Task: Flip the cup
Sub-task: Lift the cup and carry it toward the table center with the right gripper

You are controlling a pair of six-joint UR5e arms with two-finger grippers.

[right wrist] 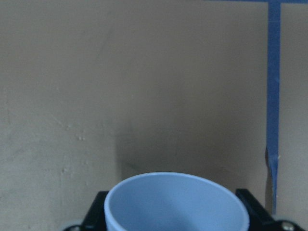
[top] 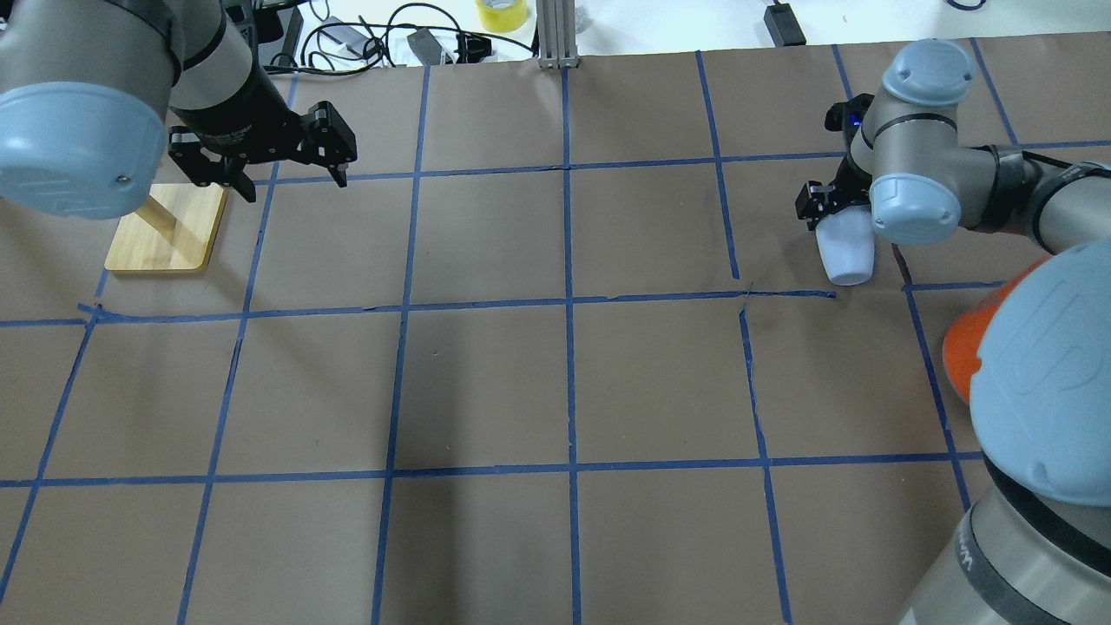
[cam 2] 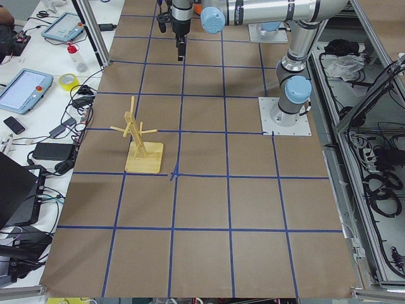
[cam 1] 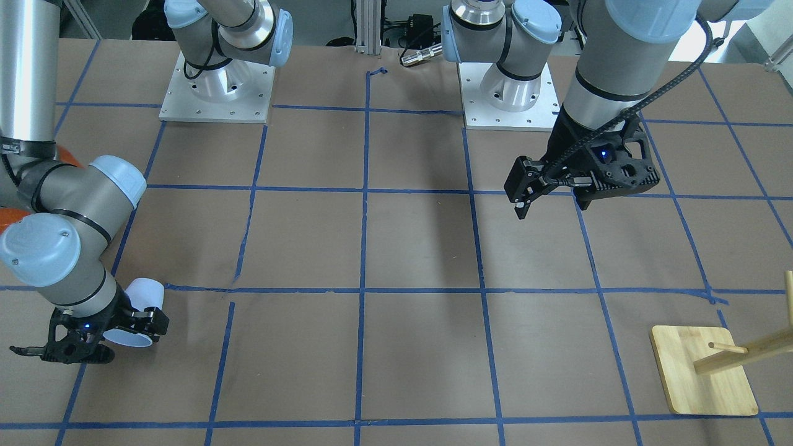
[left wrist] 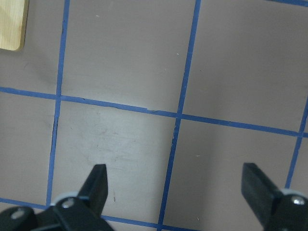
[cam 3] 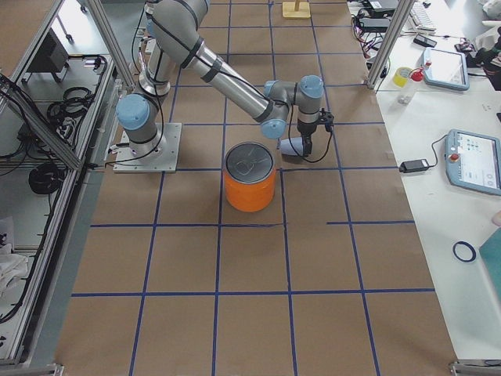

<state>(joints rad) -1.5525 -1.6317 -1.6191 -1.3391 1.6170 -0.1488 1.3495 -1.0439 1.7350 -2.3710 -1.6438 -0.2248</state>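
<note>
The pale blue-white cup (top: 846, 253) sits between the fingers of my right gripper (top: 840, 217), which is starting to close on it near the rim. The cup is tilted over, lying on the brown table. It also shows in the front view (cam 1: 146, 292), in the right side view (cam 3: 290, 146), and in the right wrist view (right wrist: 175, 204), where its open mouth faces the camera. The right gripper also shows in the front view (cam 1: 124, 328). My left gripper (top: 293, 184) is open and empty above the table, far from the cup, and shows too in the left wrist view (left wrist: 175, 187) and front view (cam 1: 526, 198).
A big orange can (cam 3: 250, 178) with a silver lid stands close to the cup, on the robot's side of it. A wooden peg stand (top: 165, 230) on a square base (cam 1: 703, 371) stands by the left gripper. Blue tape lines grid the table.
</note>
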